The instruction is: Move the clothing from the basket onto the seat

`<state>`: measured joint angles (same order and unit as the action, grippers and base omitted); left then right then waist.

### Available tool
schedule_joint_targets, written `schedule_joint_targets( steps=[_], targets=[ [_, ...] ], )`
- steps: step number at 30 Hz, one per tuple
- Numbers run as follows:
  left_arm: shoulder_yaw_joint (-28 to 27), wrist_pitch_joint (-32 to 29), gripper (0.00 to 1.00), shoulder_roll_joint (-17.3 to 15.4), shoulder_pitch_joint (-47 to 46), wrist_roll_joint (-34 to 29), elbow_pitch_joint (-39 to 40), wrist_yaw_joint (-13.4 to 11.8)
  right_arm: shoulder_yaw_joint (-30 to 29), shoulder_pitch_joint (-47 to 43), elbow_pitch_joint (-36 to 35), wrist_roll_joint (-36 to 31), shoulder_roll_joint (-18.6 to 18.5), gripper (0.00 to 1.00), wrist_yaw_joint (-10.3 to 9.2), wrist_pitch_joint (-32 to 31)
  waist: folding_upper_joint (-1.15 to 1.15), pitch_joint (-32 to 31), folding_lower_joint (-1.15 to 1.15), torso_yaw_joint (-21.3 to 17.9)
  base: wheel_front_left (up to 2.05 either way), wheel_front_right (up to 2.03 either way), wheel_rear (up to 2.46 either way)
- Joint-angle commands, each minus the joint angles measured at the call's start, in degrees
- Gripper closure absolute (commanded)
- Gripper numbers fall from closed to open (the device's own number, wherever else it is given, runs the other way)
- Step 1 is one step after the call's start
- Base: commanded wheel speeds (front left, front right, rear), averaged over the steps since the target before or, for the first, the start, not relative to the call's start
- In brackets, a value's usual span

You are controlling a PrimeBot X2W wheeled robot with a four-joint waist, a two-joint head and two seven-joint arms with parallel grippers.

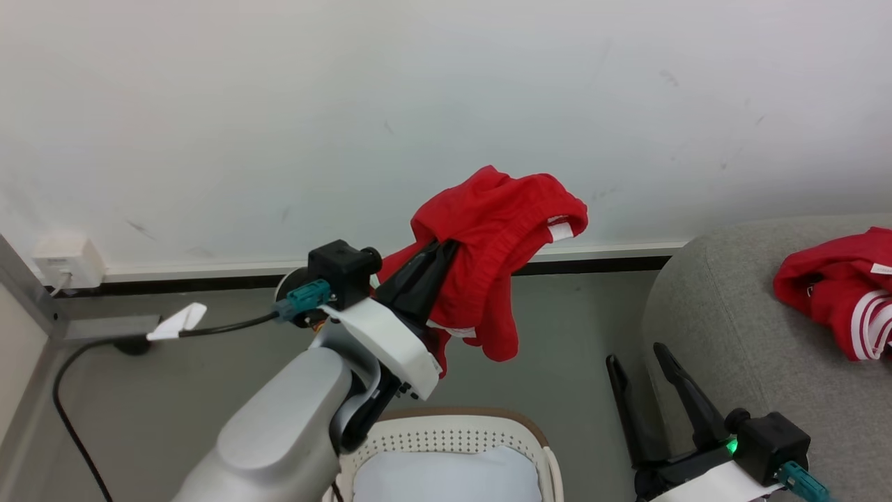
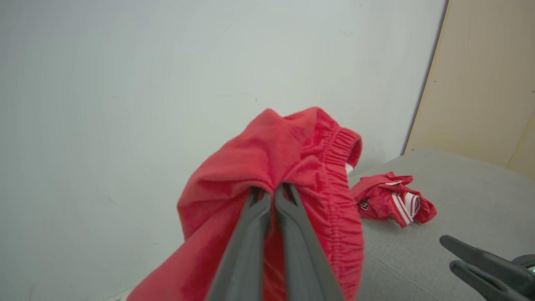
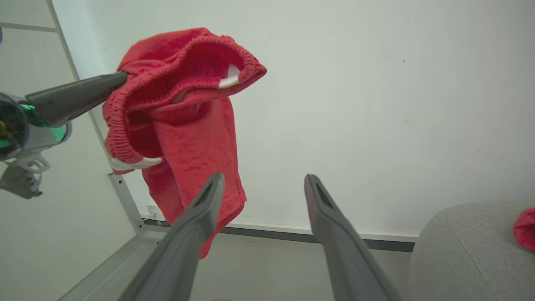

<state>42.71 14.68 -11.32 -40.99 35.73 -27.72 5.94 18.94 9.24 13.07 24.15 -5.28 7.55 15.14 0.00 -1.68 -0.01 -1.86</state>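
While the red shorts [image 1: 495, 237] [image 2: 271, 167] [image 3: 188, 125] hang in the air to the left of the seat [image 1: 732, 314] [image 2: 459, 200] [image 3: 468, 251], clear of its grey cushion, we hold them with our left gripper [image 1: 435, 254] [image 2: 267, 192]. Its two dark fingers are pressed together on a bunched fold of cloth next to the elastic waistband. The waistband curls open toward the seat and shows a white label inside, and one leg of the shorts droops below the fingers.

Left of the seat and lower down stands the basket [image 1: 460, 415], cream-white with rows of small holes and a brown rim. A pale cloth [image 1: 446, 477] lies inside it.

On top of the seat, well in from its rounded left edge, a red garment [image 1: 843, 286] [image 2: 393, 198] [image 3: 526, 228] with white stripes lies crumpled.

Our right gripper [image 1: 635, 355] [image 3: 264, 179] [image 2: 449, 253] sits just beside that rounded left edge. Its fingers are spread wide with nothing between them, and we cannot tell whether they brush the fabric.

Behind the seat a white wall [image 1: 418, 104] rises from the grey floor [image 1: 174, 390]. Far to the seat's left a socket [image 1: 68, 261] sits low on that wall, with a black cable [image 1: 70, 390] trailing over the floor below it.
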Motion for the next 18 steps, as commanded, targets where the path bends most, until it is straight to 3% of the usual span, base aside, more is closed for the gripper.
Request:
schedule_joint_targets(
  steps=[1, 18],
  targets=[
    [-0.12, -0.09, 1.0, -0.38, 0.94, 0.16, 0.48, -0.33, 0.45, -0.56, 0.41, -0.38, -0.19, 0.0, -0.13, -0.02, 0.0, 0.0, 0.01, 0.11, 0.0, 0.0, 0.0],
    [1.78, -1.33, 1.0, 0.69, 3.4, 1.1, 3.97, -1.12, 9.19, 2.97, 6.28, 0.51, -0.96, 0.0, -0.13, -0.01, 0.0, -0.53, 0.01, 3.19, 0.0, 0.0, 0.0]
  ],
)
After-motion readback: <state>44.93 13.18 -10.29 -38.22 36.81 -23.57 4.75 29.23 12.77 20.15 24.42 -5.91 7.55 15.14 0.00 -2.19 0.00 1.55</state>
